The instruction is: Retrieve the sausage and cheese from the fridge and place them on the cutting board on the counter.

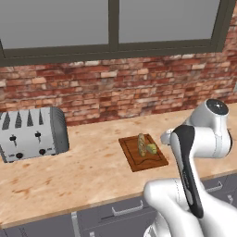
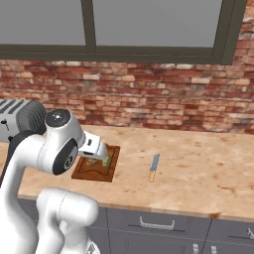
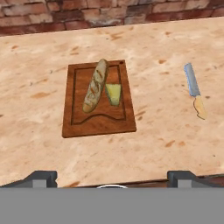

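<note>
Already the dark brown wooden cutting board (image 3: 98, 99) with its grooved rim carries both items: the long tan-brown streaked sausage (image 3: 95, 85) lies lengthwise down the board's middle, and the small pale yellow cheese wedge (image 3: 113, 93) sits touching its side, toward the board's edge that faces the knife. The board rests on the light tan mottled stone counter (image 3: 39, 127), between the silver slotted toaster (image 1: 32, 133) near the counter's left end and a blue-bladed knife with a pale handle (image 3: 195, 90) lying well apart on the other side.

The two-finger gripper (image 3: 112, 177) hangs above the counter's front edge with its jaws spread wide and nothing between them; its dark fingertips (image 3: 41, 177) frame the hand view's bottom.

By the look of it, placing is done and what remains is a clean retreat. Doing that well would mean lifting straight up and away from the board, keeping the jaws spread, so no finger brushes the cheese or rolls the sausage toward the groove, and steering clear of the knife.
</note>
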Tool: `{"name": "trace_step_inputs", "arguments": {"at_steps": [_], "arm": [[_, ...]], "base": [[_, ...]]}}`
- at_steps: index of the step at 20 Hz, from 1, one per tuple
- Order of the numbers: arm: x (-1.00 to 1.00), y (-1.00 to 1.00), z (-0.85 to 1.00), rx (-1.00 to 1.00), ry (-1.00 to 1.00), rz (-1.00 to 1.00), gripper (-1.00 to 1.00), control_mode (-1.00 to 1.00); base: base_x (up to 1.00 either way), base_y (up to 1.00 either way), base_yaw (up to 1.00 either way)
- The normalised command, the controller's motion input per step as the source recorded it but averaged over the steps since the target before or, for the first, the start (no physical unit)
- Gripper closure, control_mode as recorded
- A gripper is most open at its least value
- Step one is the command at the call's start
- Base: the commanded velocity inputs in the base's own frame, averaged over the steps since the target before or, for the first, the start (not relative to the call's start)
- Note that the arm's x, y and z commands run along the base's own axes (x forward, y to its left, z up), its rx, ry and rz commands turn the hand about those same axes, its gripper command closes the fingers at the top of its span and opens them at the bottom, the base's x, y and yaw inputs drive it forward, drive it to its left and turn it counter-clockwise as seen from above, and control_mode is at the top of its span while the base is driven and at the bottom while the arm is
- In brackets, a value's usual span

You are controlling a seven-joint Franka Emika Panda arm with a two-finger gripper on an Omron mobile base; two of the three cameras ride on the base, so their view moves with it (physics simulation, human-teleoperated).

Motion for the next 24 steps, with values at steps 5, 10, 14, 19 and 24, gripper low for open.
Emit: {"name": "trace_step_inputs", "arguments": {"at_steps": [5,10,14,19,24], "arm": [[0.0,0.0,0.0,0.0,0.0,0.0,-1.0,1.0],[0.0,0.0,0.0,0.0,0.0,0.0,-1.0,1.0],[0.0,0.0,0.0,0.0,0.0,0.0,-1.0,1.0],[0.0,0.0,0.0,0.0,0.0,0.0,-1.0,1.0],[0.0,0.0,0.0,0.0,0.0,0.0,-1.0,1.0]], "base": [[-0.38,0.01,-0.05],[-0.75,0.02,-0.31],[-0.16,0.1,-0.9],[0.0,0.0,-0.95],[0.02,-0.12,-0.83]]}}
